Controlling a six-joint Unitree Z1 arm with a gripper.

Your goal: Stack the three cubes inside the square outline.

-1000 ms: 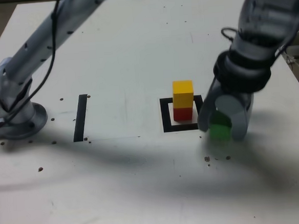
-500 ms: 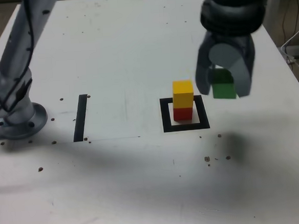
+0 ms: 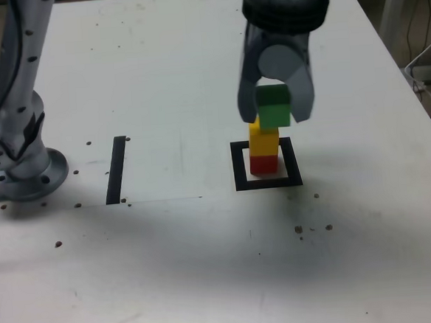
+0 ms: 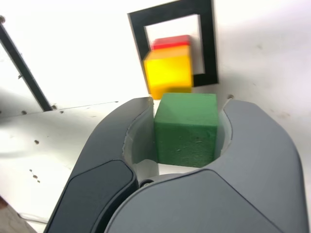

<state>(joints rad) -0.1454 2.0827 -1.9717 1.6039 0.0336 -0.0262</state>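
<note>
My gripper [image 3: 274, 107] is shut on the green cube [image 3: 274, 106], holding it in the air just above and slightly in front of the yellow cube [image 3: 263, 140]. The yellow cube rests on the red cube [image 3: 264, 164], and both stand inside the square outline [image 3: 266, 164] of black tape. In the wrist view the green cube [image 4: 186, 128] sits clamped between the grey jaws, with the yellow cube [image 4: 168, 75], the red cube [image 4: 171, 42] and the square outline [image 4: 209, 46] beyond it.
The arm's base [image 3: 20, 164] stands at the exterior view's left. A straight black tape strip [image 3: 116, 169] lies between the base and the outline. Small dark specks dot the white table [image 3: 208, 265].
The gripper lifted the green cube off the table beside the outline, rose, and moved to the exterior view's left until it hangs over the yellow and red pair.
</note>
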